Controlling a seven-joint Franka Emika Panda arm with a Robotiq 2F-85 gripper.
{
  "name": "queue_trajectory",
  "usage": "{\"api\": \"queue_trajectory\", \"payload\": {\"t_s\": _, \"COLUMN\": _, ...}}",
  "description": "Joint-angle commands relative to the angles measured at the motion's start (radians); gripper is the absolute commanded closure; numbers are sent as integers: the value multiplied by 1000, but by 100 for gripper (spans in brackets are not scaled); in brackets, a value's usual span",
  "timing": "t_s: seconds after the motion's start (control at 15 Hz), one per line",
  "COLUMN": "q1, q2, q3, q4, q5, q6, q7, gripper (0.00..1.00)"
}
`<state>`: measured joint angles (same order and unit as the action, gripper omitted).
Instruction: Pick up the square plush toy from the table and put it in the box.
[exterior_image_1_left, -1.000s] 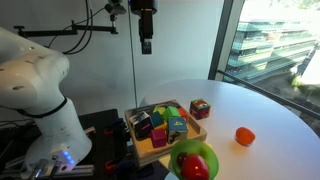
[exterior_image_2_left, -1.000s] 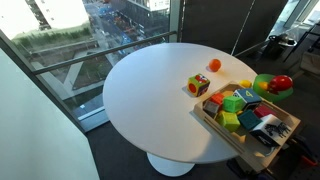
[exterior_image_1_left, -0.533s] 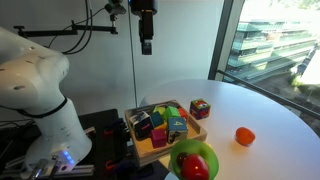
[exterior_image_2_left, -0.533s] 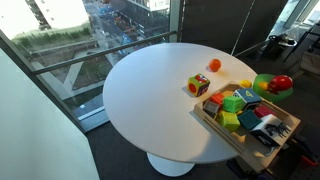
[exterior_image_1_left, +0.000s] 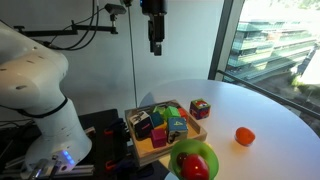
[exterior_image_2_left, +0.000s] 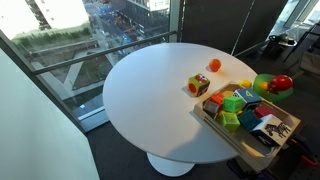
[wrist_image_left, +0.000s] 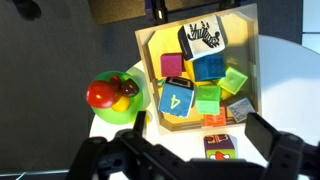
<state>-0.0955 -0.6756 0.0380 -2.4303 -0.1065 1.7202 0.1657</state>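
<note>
Exterior view: gripper (exterior_image_1_left: 155, 48) hangs high over the table (exterior_image_1_left: 262, 105), pointing straight down; too small here to tell how the jaws stand. Well below it lies the box (exterior_image_1_left: 140, 150), packed with coloured blocks. The square plush toy (exterior_image_1_left: 200, 108) sits on the table just outside the box wall, on the side away from the robot base, touching nothing else as far as I can see. An orange ball (exterior_image_1_left: 244, 136) lies further out from the hand than the toy. A green bowl (exterior_image_1_left: 195, 160) stands against the near corner of the box.

Exterior view, from the window side: the hand is out of the picture. Square plush toy (exterior_image_2_left: 199, 86) rests on the white top just beside the box (exterior_image_2_left: 212, 118), outside it. Orange ball (exterior_image_2_left: 214, 65) lies near the toy; green bowl (exterior_image_2_left: 265, 83) stands beyond the box.

Wrist view: looking straight down, gripper (wrist_image_left: 185, 152) frames the lower edge, its 2 fingers (wrist_image_left: 280, 142) set wide apart and holding nothing. The square plush toy (wrist_image_left: 220, 147) lies between them, far below (only partly seen). The box (wrist_image_left: 256, 60) lies ahead of the hand, and the green bowl (wrist_image_left: 115, 100) holds a red round thing (wrist_image_left: 100, 95).
</note>
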Motion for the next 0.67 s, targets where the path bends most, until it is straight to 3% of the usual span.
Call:
{"api": "queue_trajectory", "payload": {"t_s": 0.0, "q1": 29, "q2": 120, "q3": -14, "q4": 78, "q5": 64, "q6": 52, "q7": 7, "gripper": 0}}
{"api": "queue_trajectory", "payload": {"t_s": 0.6, "q1": 86, "q2": 401, "q3": -5, "q4": 218, "q5": 129, "q6": 201, "q7": -34, "gripper": 0}}
